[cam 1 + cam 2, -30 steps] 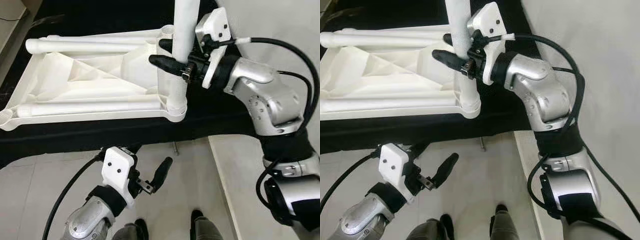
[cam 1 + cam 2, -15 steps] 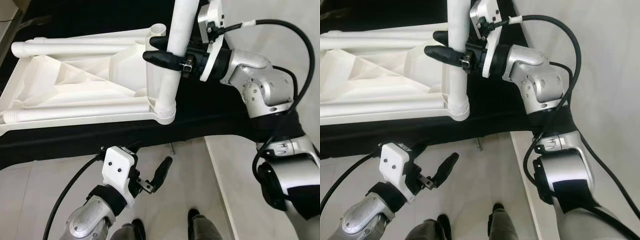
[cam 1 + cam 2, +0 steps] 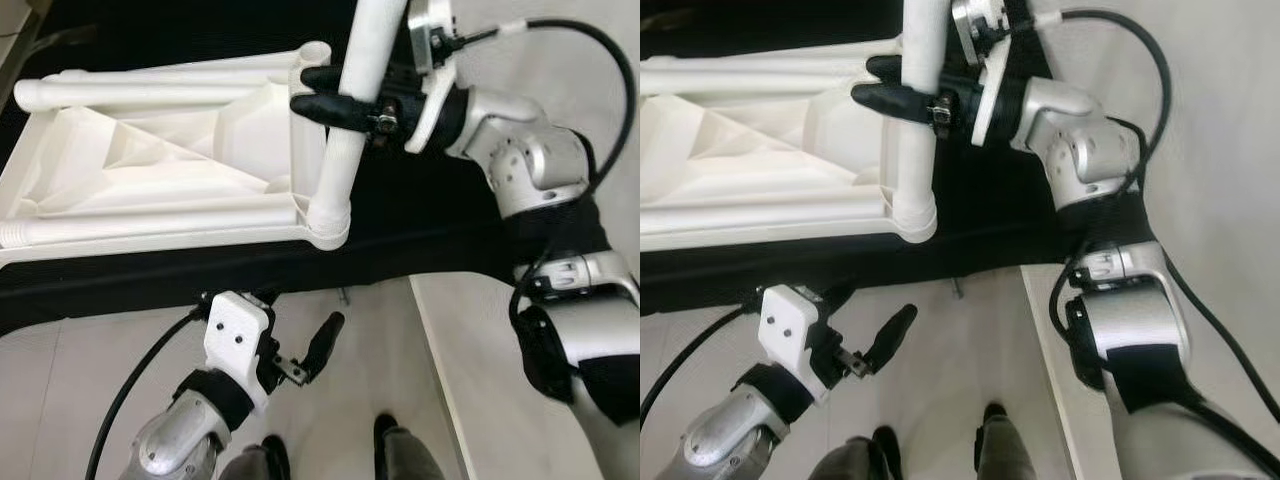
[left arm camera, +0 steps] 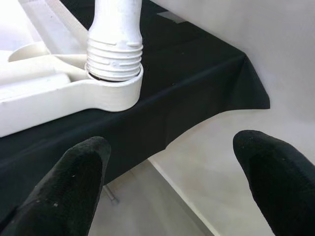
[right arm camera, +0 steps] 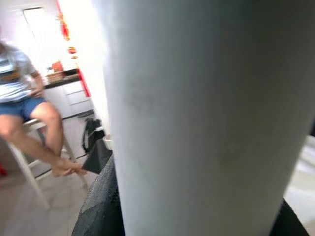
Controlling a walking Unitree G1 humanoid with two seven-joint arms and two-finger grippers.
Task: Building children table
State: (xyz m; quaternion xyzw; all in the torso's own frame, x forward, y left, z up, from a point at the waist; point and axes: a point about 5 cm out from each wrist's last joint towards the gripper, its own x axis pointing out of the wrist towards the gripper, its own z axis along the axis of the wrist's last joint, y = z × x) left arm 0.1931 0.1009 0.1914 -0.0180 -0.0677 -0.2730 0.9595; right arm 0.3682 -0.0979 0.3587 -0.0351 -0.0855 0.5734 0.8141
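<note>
Right gripper [image 3: 335, 98] is clenched on the white leg [image 3: 352, 120], one black finger seen on each side of the tube. Below the grip, the leg's threaded end [image 4: 114, 59] is seated in the corner socket [image 3: 328, 222] of the upturned white tabletop [image 3: 150, 170], which is laid on a black cloth [image 3: 420, 230]. Left gripper [image 3: 305, 355] is held lower, off the cloth's near edge and over the pale floor [image 3: 60, 370], its fingers [image 4: 74, 187] spread apart and grasping nothing. A seated person [image 5: 22, 98] is seen beyond the leg in the right wrist view.
</note>
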